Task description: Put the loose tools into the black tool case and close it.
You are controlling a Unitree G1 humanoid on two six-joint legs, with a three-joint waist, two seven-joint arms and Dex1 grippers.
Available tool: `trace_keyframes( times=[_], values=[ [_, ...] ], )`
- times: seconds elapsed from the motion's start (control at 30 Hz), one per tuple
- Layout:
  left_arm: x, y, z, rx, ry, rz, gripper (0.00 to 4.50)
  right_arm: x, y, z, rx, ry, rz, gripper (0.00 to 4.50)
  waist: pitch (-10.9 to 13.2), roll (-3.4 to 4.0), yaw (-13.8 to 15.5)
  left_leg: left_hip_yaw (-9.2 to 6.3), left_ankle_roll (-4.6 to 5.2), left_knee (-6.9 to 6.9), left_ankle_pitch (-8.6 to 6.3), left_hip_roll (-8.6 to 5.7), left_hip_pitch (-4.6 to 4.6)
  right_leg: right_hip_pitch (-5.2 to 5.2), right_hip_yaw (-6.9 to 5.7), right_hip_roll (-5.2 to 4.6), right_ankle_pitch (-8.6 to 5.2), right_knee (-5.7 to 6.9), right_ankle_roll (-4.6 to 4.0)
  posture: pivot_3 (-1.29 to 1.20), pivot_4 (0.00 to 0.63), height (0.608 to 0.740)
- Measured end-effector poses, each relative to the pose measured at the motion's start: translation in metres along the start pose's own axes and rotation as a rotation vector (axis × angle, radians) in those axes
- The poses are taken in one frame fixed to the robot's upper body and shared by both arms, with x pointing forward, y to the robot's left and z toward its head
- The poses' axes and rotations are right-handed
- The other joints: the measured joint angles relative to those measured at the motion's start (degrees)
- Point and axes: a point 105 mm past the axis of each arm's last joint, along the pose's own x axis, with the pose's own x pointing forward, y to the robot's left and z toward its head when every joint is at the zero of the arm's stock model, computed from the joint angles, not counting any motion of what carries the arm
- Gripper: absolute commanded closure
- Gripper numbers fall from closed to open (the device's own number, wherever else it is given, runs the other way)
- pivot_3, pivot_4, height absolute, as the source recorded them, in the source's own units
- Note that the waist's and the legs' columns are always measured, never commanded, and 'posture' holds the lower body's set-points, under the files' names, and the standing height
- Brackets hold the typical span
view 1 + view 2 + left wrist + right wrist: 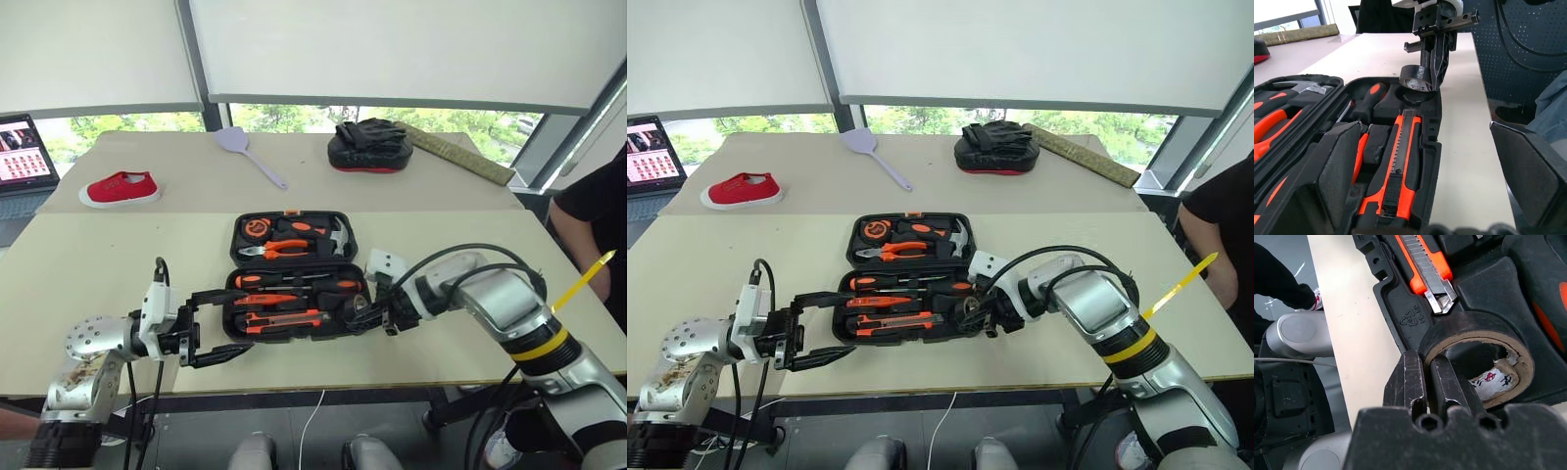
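The black tool case (233, 257) lies open on the table, with pliers, a hammer and a tape measure in its far half. Orange-handled screwdrivers (294, 282) and the orange-and-black utility knife (284, 319) lie in slots of the near half. My right gripper (1426, 363) is shut on the wall of the dark tape ring (1469, 328). It holds the ring tilted just over the round recess at the case's right end (1413, 81). My left gripper (230, 323) stands open at the case's left end, pointing along its front rim (1432, 161) and holding nothing.
On the far table are a red shoe (120, 188), a lilac spatula (250, 152), a black-and-red mitt (367, 147) and a long strip (460, 152). A laptop (22, 152) sits far left. A person (593, 215) stands at the right. The table's front edge runs just below the case.
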Motion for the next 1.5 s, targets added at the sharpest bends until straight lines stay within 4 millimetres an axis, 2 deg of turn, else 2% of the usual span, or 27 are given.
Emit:
trace_keyframes(
  times=[0.07, 0.23, 0.33, 0.5, 0.53, 0.7, 0.8, 0.9, 1.0, 1.03, 1.1, 1.17, 1.23, 1.27, 1.37, 1.5],
  values=[
    [0.0, -0.001, -0.001, -0.004, 0.002, 0.003, 0.0, 0.001, -0.002, 0.0, -0.006, 0.016, -0.013, 4.46, 0.0, -0.01, 0.0, 0.0, 0.0, 0.01, 0.0, 0.0, 0.02, 0.03, 0.0, -0.01, 0.0, -0.01, 0.0, 0.0, 0.15, 0.74],
    [-0.001, -0.003, -0.004, -0.017, 0.005, 0.012, 0.0, 0.005, -0.009, 0.001, -0.004, 0.016, -0.038, 2.98, -0.1, -0.08, -0.1, 0.0, 0.0, 0.01, 0.0, 0.01, 0.06, 0.03, -0.01, -0.01, 0.01, 0.02, -0.01, 0.0, 0.15, 0.74],
    [-0.001, -0.003, -0.004, -0.02, 0.006, 0.018, 0.0, 0.004, -0.009, 0.003, -0.018, 0.014, -0.042, 1.91, 0.0, -0.08, 0.0, 0.0, 0.0, 0.0, 0.0, 0.01, 0.04, 0.02, -0.01, -0.01, 0.0, 0.0, -0.01, 0.0, 0.15, 0.74],
    [-0.001, 0.0, -0.003, -0.02, 0.006, 0.042, 0.0, -0.008, 0.003, 0.008, -0.048, 0.019, 0.013, 0.18, 0.0, -0.06, 0.0, 0.0, 0.0, -0.01, 0.0, 0.0, -0.05, -0.05, -0.01, -0.02, 0.0, -0.01, 0.0, 0.0, 0.15, 0.74],
    [-0.002, 0.001, -0.003, -0.021, 0.006, 0.053, 0.0, -0.014, 0.005, 0.01, -0.051, 0.009, 0.026, 0.05, 0.0, -0.06, 0.0, -0.01, 0.0, -0.01, 0.0, 0.0, -0.05, -0.05, -0.01, -0.02, 0.0, 0.0, 0.0, 0.0, 0.15, 0.74],
    [-0.013, 0.02, 0.002, -0.027, -0.003, 0.176, 0.0, -0.047, 0.003, 0.018, -0.053, -0.055, 0.005, 0.05, 0.0, -0.07, 0.0, -0.01, 0.0, 0.0, 0.0, 0.02, 0.0, -0.03, -0.02, -0.02, 0.0, -0.01, -0.01, 0.0, 0.15, 0.74],
    [-0.022, 0.037, -0.003, -0.06, 0.035, 0.273, 0.0, -0.053, -0.009, 0.015, -0.039, -0.113, -0.052, 0.05, 0.0, -0.08, 0.0, 0.0, 0.0, -0.01, 0.0, 0.01, 0.05, 0.02, -0.01, -0.01, 0.0, -0.01, -0.01, 0.0, 0.15, 0.74],
    [-0.038, 0.072, -0.02, -0.102, 0.123, 0.501, 0.77, -0.048, -0.036, 0.01, -0.032, -0.169, -0.197, 0.81, 0.0, -0.11, 0.0, 0.01, 0.01, 0.01, 0.02, 0.0, 0.08, 0.03, -0.01, 0.02, 0.04, 0.03, 0.01, 0.0, 0.15, 0.74],
    [-0.056, 0.102, -0.033, -0.147, 0.213, 0.709, 1.8, -0.047, -0.072, -0.002, -0.075, -0.144, -0.409, 1.74, 0.0, -0.14, 0.0, 0.01, 0.0, 0.02, 0.04, -0.03, 0.01, -0.01, 0.01, 0.02, 0.06, 0.02, 0.06, 0.0, 0.15, 0.74],
    [-0.058, 0.108, -0.036, -0.155, 0.238, 0.75, 2.28, -0.045, -0.082, -0.005, -0.088, -0.137, -0.469, 2.24, 0.0, -0.18, 0.0, 0.01, 0.0, 0.02, 0.04, -0.04, -0.02, -0.03, 0.01, 0.02, 0.06, 0.01, 0.06, 0.0, 0.15, 0.74],
    [-0.058, 0.114, -0.041, -0.165, 0.276, 0.78, 2.95, -0.038, -0.097, -0.011, -0.113, -0.129, -0.539, 2.85, 0.0, -0.19, -0.1, 0.02, 0.0, 0.0, 0.03, -0.07, -0.05, -0.04, 0.02, 0.01, 0.07, 0.0, 0.07, 0.0, 0.15, 0.74],
    [-0.052, 0.117, -0.046, -0.148, 0.32, 0.777, 3.56, -0.03, -0.111, -0.012, -0.152, -0.123, -0.598, 3.43, 0.1, -0.19, -0.3, 0.02, 0.0, -0.02, 0.03, -0.07, -0.12, -0.09, 0.02, 0.01, 0.07, -0.01, 0.07, 0.0, 0.15, 0.74],
    [-0.043, 0.118, -0.047, -0.127, 0.339, 0.755, 4.34, -0.026, -0.12, -0.007, -0.19, -0.136, -0.628, 4.22, 0.1, -0.2, -0.5, 0.02, 0.0, -0.04, 0.03, -0.07, -0.16, -0.12, 0.02, 0.02, 0.08, 0.0, 0.07, 0.0, 0.15, 0.74],
    [-0.035, 0.119, -0.047, -0.127, 0.337, 0.734, 4.49, -0.024, -0.123, -0.004, -0.204, -0.151, -0.626, 4.47, 0.1, -0.19, -0.5, 0.02, 0.0, -0.06, 0.03, -0.07, -0.16, -0.12, 0.02, 0.02, 0.08, 0.01, 0.07, 0.0, 0.15, 0.74],
    [-0.013, 0.119, -0.048, -0.126, 0.341, 0.657, 4.49, -0.011, -0.123, 0.007, -0.234, -0.189, -0.573, 4.47, 0.1, -0.2, -0.5, 0.01, 0.0, -0.06, 0.03, -0.06, -0.15, -0.09, 0.01, 0.03, 0.08, 0.02, 0.07, 0.0, 0.15, 0.74],
    [0.0, 0.119, -0.05, -0.147, 0.357, 0.582, 4.49, 0.003, -0.117, 0.008, -0.24, -0.203, -0.508, 4.47, 0.1, -0.19, -0.5, 0.01, 0.0, -0.06, 0.03, -0.07, -0.15, -0.09, 0.01, 0.03, 0.08, 0.02, 0.07, 0.0, 0.15, 0.74]
  ],
)
